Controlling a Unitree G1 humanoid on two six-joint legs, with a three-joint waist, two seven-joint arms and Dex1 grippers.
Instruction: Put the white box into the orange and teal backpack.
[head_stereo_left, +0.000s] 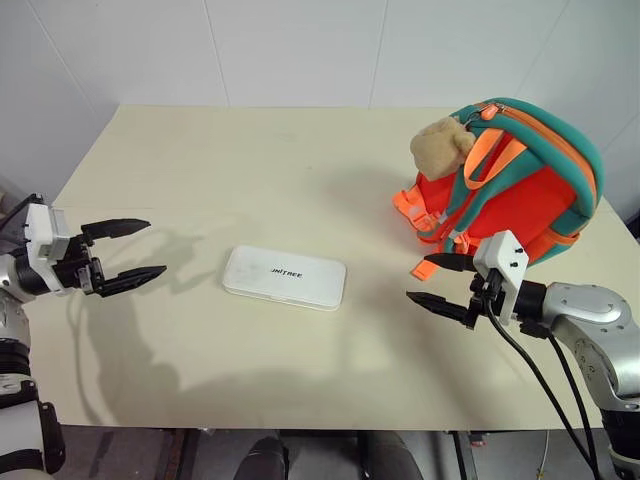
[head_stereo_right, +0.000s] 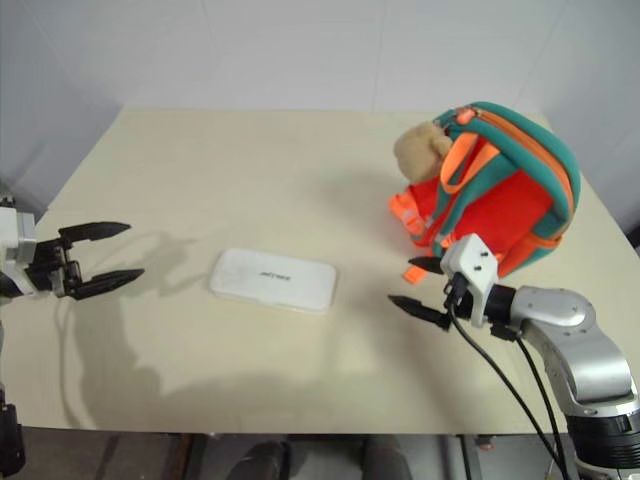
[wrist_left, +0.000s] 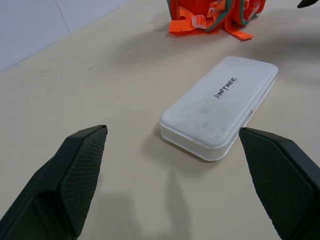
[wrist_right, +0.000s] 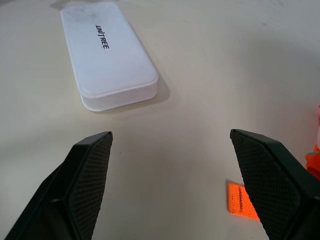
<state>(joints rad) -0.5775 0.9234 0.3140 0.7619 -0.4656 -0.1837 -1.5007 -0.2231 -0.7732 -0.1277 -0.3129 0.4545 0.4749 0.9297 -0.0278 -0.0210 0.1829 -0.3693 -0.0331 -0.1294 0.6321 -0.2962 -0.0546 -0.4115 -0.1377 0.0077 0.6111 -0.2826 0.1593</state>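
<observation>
Pale beige table (head_stereo_left: 300, 160), white panelled wall (head_stereo_left: 300, 50) behind, soft shadows

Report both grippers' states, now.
Left gripper: open, holding nothing, short of the white box.
Right gripper: open, holding nothing, beside the orange and teal backpack.

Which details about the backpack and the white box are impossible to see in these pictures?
- Orange and teal backpack: in the head views its zipper and opening cannot be made out, so open or closed cannot be told; its far side is hidden by its own body.
- Backpack in the left wrist view: cut off by the picture's edge, only straps and the lowest part of its body visible.
- White box: underside hidden against the table; contents unseen.
</observation>
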